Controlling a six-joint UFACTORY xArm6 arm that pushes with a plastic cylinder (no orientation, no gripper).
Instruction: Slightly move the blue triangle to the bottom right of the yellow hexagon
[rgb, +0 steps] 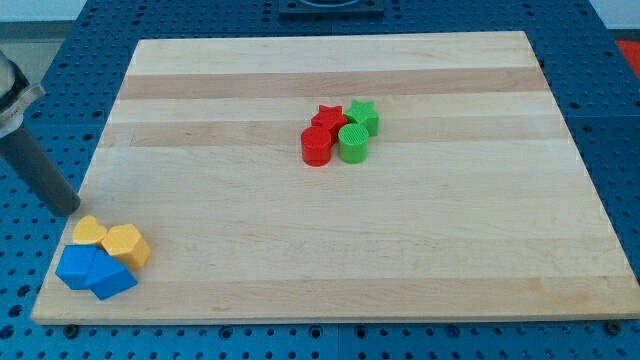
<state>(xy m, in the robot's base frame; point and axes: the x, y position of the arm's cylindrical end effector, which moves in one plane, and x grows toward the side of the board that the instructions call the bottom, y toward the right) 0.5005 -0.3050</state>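
Note:
At the view's bottom left, a tight cluster of blocks touch one another. The yellow hexagon is on the cluster's right and a second yellow block is at its upper left. Below them sit two blue blocks: the wedge-like blue triangle, directly under the hexagon, and another blue block to its left. My tip is at the board's left edge, just above and left of the upper yellow block, not touching it.
Near the board's middle top, a second cluster holds a red star, a red cylinder, a green star and a green cylinder. The wooden board lies on a blue perforated table.

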